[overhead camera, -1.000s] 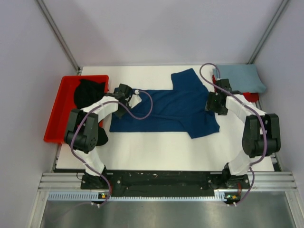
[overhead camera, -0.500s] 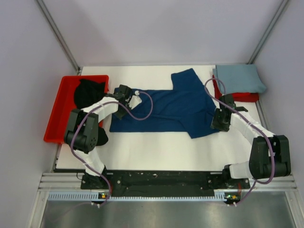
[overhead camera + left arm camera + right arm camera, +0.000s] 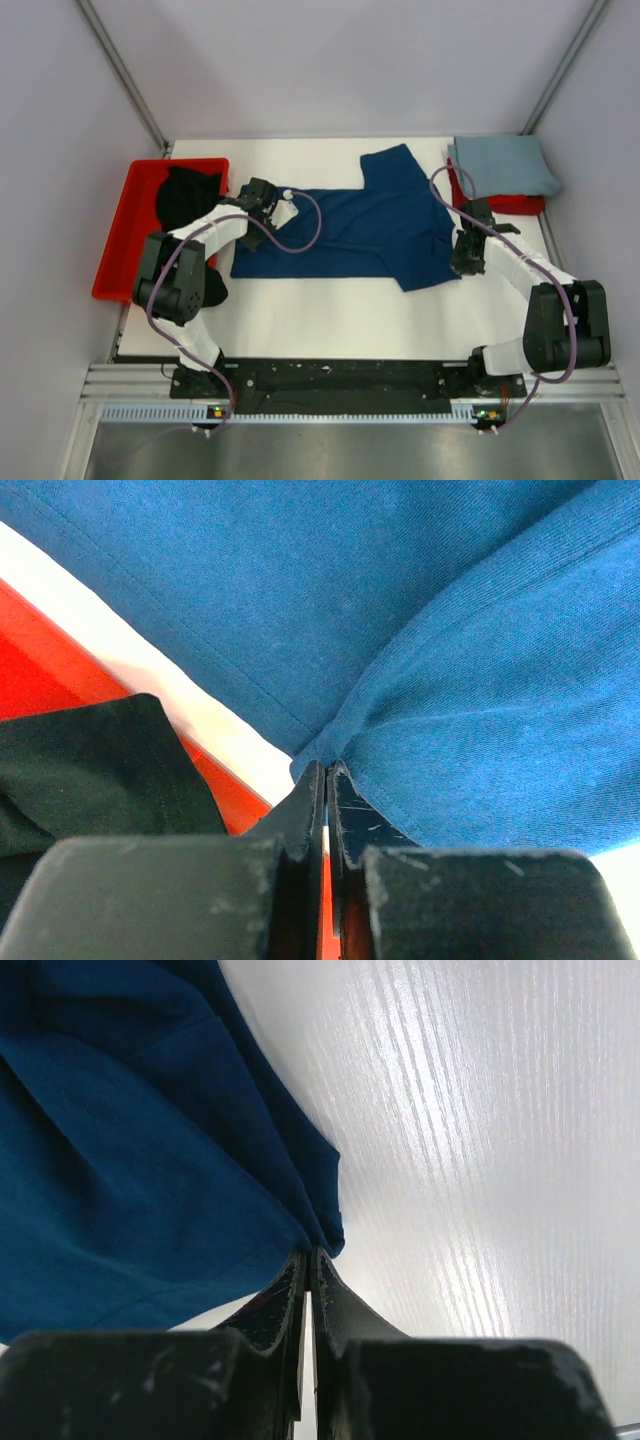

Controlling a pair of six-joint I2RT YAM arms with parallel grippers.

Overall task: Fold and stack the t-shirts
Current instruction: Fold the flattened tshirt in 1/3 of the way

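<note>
Navy cloth, the t-shirt [image 3: 360,225] lies spread across the table [image 3: 330,310] seen from above, limp and light, likely to sag unless held by its corners. The left wrist view has the left end effector [image 3: 326,772] pinched shut partway along a hem edge; the right wrist view has the right end effector [image 3: 311,1256] closed on a bunched corner opposite.

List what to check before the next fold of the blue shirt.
1. Left end effector pinches the blue shirt at its edge: ok.
2. Right end effector pinches its corner: ok.
3. Blue shirt lies flat: not ok, rumpled near the right end effector.
4. Number of layers caught in each pinch: cannot tell.
5. Black shirt in the red tray, apart from the blue shirt: ok.
</note>
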